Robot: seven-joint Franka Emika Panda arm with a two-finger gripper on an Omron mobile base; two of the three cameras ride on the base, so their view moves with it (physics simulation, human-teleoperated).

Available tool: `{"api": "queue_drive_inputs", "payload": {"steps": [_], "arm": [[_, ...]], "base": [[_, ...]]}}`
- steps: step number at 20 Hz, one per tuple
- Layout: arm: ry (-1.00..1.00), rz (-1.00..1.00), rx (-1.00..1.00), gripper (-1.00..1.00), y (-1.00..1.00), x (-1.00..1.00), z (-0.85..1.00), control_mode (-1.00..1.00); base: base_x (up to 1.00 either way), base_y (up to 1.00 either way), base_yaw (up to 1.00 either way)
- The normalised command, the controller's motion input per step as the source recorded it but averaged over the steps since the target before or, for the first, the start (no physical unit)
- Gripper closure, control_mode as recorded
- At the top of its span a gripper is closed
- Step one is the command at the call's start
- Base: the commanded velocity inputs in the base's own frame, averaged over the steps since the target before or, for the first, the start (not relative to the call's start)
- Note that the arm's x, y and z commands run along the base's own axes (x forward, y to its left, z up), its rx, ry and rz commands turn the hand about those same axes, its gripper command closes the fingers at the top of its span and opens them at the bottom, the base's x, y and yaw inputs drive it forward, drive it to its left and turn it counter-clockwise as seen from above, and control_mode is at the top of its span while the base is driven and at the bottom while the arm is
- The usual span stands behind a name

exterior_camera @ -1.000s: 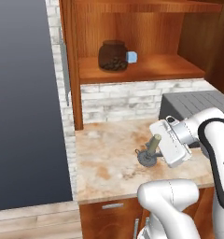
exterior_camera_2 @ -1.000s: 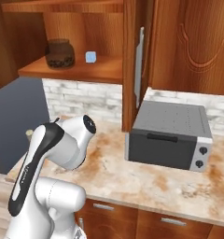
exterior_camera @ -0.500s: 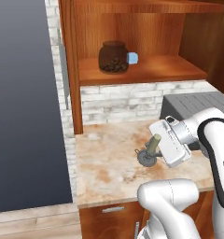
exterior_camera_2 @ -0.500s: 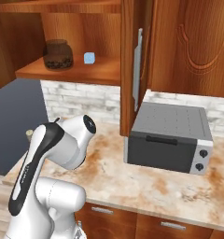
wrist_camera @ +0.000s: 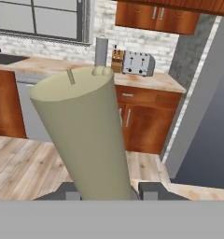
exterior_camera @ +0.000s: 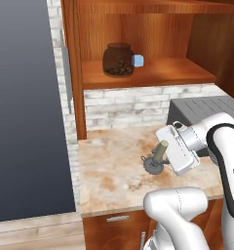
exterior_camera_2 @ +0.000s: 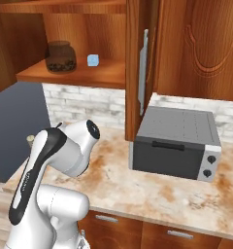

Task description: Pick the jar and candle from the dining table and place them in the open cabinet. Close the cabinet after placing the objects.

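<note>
Beige waxy candle [wrist_camera: 86,135] — cylindrical; gripper [exterior_camera: 164,155] clamped | glass jar [exterior_camera: 118,59] shelved

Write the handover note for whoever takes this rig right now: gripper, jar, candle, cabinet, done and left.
Gripper: jaws shut on the candle, held over the stone counter below the cabinet.
Jar: already on the cabinet shelf, beside a small pale-blue cube.
Cabinet: door open.
Done: jar placed; candle gripped.
Left: lift the candle onto the shelf, release it, close the cabinet.
</note>
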Motion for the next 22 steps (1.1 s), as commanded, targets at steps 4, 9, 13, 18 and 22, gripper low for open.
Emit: {"api": "queue_drive_inputs", "payload": {"steps": [4,9,13,18,22], "arm": [[0.00,0.00,0.00,1.00,0.00,0.00,0.00,1.00],[0.00,0.00,0.00,1.00,0.00,0.00,0.00,1.00],[0.00,0.00,0.00,1.00,0.00,0.00,0.00,-1.00],[0.00,0.00,0.00,1.00,0.00,0.00,0.00,-1.00],[0.00,0.00,0.00,1.00,0.00,0.00,0.00,-1.00]], "base": [[0.00,0.00,0.00],[0.00,0.00,0.00],[0.00,0.00,0.00],[0.00,0.00,0.00],[0.00,0.00,0.00]]}}
